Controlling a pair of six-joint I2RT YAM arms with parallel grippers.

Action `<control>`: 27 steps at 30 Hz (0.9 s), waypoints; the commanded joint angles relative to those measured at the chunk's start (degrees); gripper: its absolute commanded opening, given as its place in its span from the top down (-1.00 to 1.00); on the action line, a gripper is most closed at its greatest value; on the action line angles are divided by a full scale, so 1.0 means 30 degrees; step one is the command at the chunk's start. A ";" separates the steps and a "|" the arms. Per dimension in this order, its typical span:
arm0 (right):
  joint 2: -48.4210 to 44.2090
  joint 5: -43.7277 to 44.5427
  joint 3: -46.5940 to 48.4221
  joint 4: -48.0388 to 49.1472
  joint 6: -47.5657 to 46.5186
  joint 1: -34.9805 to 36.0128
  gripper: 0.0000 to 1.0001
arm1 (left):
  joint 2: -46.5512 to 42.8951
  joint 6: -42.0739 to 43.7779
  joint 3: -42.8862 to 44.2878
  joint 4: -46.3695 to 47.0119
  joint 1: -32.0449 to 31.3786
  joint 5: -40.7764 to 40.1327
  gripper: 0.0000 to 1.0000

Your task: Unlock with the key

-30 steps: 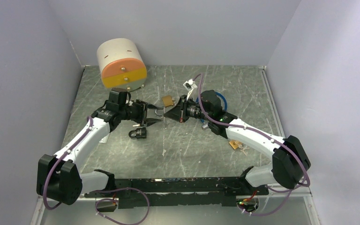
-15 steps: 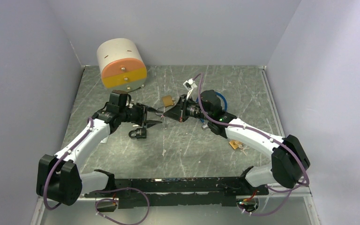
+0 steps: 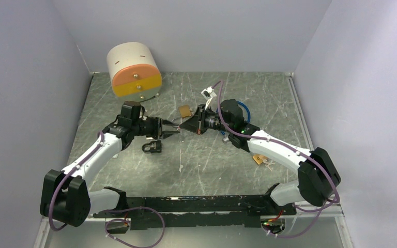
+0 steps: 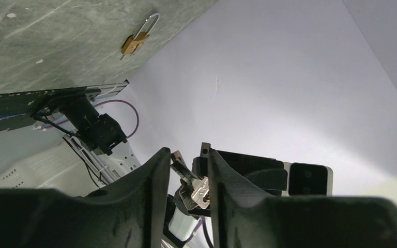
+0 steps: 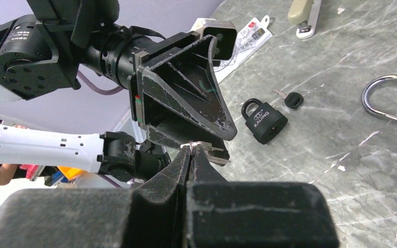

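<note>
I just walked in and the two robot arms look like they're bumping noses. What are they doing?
They are meeting in mid-air over the table with some keys between them. The right gripper is shut on one end of the keys. The left gripper has a finger on each side of them, but it is not clear that it grips them yet. The black padlock lies on the table nearby, its shackle closed, with nothing touching it.

Soft, even overhead light leaves only faint shadows on the table. In the left wrist view the wall is washed bright, and the left fingers are dark and blurred. The right fingers are also blurred, while the padlock is sharp.
</note>
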 commanded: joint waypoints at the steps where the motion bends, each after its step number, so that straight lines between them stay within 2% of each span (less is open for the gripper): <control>1: -0.0077 -0.0528 0.0630 0.1286 0.0036 0.0070 1.00 | -0.0599 -0.0631 -0.0229 0.0955 -0.0077 -0.0028 0.35; 7: -0.0206 -0.0709 0.0405 0.1288 0.0044 0.0077 1.00 | -0.0562 -0.0369 -0.0072 0.0868 -0.0079 -0.0317 0.68; 11: -0.0310 -0.0754 0.0274 0.1259 0.0008 0.0084 1.00 | -0.0780 -0.0594 -0.0096 0.0858 -0.0075 -0.0545 0.74; 15: -0.0304 -0.0803 0.0186 0.1193 0.0062 0.0089 1.00 | -0.0916 -0.0753 -0.0327 0.1456 -0.0078 -0.0613 0.92; 19: -0.0493 -0.0490 0.0208 0.0487 0.0109 0.0084 1.00 | -0.0986 0.0508 -0.0143 0.1872 -0.0048 -0.1079 0.95; 20: -0.0605 -0.0302 0.0252 0.0199 0.0268 0.0075 0.88 | -0.1043 0.1104 0.0034 0.1909 -0.0049 -0.1422 0.95; 22: -0.1073 -0.0103 0.0313 -0.0035 0.0634 0.0041 0.41 | -0.1258 0.2822 0.0522 0.1961 -0.0049 -0.2491 0.95; 23: -0.1322 0.0098 0.0327 -0.0038 0.0745 0.0040 0.05 | -0.1406 0.3767 0.0732 0.1976 -0.0049 -0.3089 0.95; 24: -0.1638 0.0310 0.0351 -0.0057 0.0916 0.0040 -0.15 | -0.1590 0.4884 0.0920 0.2259 -0.0049 -0.3717 0.95; 27: -0.2664 0.1060 0.0373 0.0275 0.1356 0.0007 -0.47 | -0.2438 0.9076 0.1342 0.3849 -0.0075 -0.5783 0.95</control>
